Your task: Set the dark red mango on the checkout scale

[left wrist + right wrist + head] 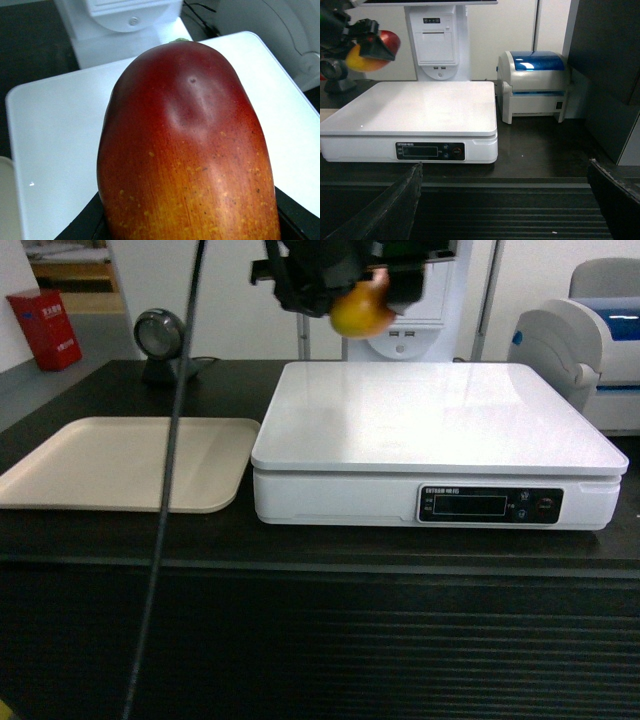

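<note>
Dark red mango (185, 150), the only fruit I am seeing, is hanging in the air above the far edge of the single white scale (440, 430), clenched in my left gripper (345, 285). One beige tray (125, 462) is lying beside the scale on the black checkout (320, 640), holding nothing. One blue-topped label printer (536, 85) is sitting right of the scale. My right gripper (505, 210) is hanging spread wide, grasping nothing.
</note>
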Controlling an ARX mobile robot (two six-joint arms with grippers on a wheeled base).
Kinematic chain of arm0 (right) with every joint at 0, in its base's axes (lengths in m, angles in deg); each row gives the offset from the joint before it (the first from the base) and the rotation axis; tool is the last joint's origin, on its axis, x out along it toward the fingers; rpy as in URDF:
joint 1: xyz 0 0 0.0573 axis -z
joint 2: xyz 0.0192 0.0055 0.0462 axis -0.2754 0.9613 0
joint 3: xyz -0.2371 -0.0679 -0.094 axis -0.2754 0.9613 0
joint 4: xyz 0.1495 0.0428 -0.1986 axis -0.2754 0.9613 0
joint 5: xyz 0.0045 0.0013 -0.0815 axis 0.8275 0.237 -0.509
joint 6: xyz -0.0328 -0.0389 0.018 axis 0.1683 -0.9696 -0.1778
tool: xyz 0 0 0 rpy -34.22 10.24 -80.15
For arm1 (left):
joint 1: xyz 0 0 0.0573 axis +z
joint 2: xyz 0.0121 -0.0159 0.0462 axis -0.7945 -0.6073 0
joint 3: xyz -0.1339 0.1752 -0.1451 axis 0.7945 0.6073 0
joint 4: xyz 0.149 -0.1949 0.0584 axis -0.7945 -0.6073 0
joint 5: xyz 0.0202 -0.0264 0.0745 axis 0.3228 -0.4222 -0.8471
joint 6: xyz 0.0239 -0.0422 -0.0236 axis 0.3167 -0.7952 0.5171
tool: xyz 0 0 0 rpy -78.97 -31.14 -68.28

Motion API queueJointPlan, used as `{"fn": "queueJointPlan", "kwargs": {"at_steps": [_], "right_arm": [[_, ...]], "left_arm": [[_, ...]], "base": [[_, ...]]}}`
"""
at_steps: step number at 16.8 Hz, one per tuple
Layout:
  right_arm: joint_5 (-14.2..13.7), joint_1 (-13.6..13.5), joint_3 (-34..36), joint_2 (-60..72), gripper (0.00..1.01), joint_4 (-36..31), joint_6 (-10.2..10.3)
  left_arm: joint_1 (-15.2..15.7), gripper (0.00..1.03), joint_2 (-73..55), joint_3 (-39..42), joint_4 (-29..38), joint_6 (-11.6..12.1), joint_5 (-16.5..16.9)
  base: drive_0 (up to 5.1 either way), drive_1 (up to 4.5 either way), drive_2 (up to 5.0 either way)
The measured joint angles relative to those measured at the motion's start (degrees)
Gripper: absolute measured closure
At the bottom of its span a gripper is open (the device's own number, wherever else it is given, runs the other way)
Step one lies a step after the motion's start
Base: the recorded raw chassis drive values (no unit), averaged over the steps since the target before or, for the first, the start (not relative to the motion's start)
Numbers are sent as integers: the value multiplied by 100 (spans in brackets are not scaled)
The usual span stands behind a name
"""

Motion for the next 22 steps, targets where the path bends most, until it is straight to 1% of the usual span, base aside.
{"fn": "queueJointPlan", "kwargs": {"at_steps": [1,3,5,7,10,11,13,16,20,22], "right_arm": [[0,0,0,0,3,-2,0],[-2,0,0,0,3,-2,0],[0,0,0,0,3,0,-2],[0,0,0,0,3,0,0],[-2,0,0,0,3,0,0],[0,0,0,0,3,0,0],[0,0,0,0,3,0,0],[0,0,0,0,3,-2,0],[-2,0,0,0,3,0,0],[0,0,0,0,3,-2,0]], "left_arm": [[-245,44,-219,-216,-79,-15,-50],[-531,44,-520,-380,-186,-15,-144],[-682,44,-706,-505,-267,-9,-214],[-780,44,-973,-870,-367,15,-337],[-802,44,-1246,-1150,-551,125,-570],[-802,44,-1333,-1215,-597,203,-688],[-800,44,-1469,-1314,-656,223,-820],[-785,44,-1585,-1419,-737,201,-879],[-785,44,-1596,-1438,-789,190,-844],[-785,31,-1598,-1427,-761,175,-796]], "base": [[0,0,0],[0,0,0],[0,0,0],[0,0,0],[0,0,0],[0,0,0],[0,0,0],[0,0,0],[0,0,0],[0,0,0]]}}
